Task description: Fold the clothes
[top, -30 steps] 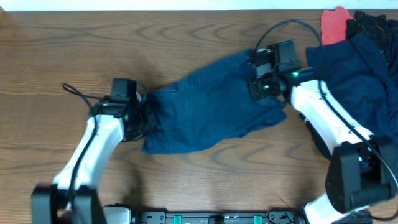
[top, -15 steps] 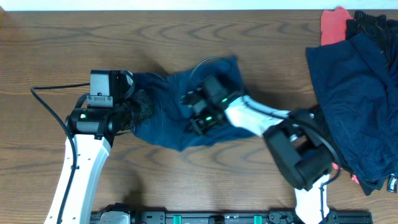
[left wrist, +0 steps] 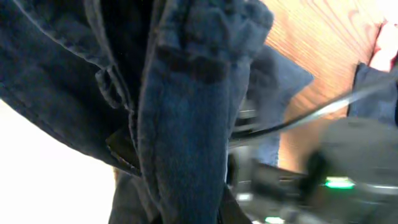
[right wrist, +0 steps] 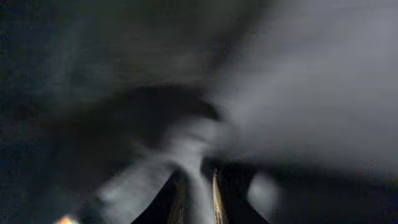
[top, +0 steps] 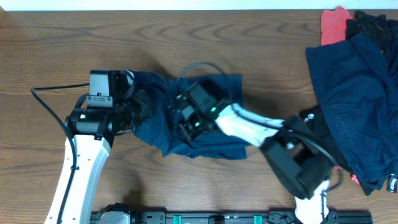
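Overhead: your left gripper (top: 142, 113) clamps the navy denim garment (top: 211, 144) at its 9 o'clock edge, anchoring the fold; right gripper (top: 185, 122) sits mid-cloth, can't tell its grip.

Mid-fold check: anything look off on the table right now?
The navy garment is bunched between the left gripper and the right gripper, wrinkled, its edges not lined up. The pile of clothes at the right lies heaped. No damage visible.
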